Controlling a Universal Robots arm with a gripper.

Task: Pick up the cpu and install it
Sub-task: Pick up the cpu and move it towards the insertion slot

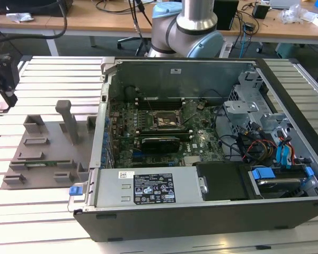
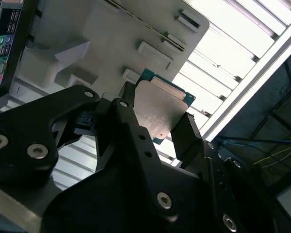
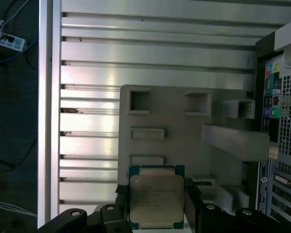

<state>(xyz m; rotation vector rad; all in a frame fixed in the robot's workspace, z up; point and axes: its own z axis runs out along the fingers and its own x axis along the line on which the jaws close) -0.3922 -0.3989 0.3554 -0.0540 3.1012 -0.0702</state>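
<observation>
— Silver-topped, the small flat square cpu (image 3: 156, 204) lies flat between the jaws of our black two-fingered gripper (image 3: 156, 194), which are closed on two opposite edges.
— Where do we place it?
— Above the pale grey moulded parts tray (image 3: 169, 111), over the slatted aluminium table (image 1: 53, 79). The dark metal-framed socket (image 1: 167, 119) lies inside the open black computer case (image 1: 201, 211), towards the exterior view's right of the gripper.
— Our count?
— We count one cpu, one socket, one tray, one case.

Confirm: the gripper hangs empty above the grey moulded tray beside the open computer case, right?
Not empty: in both wrist views the gripper is shut on the small square silver-topped cpu. It does hang above the grey moulded tray beside the open computer case.
</observation>
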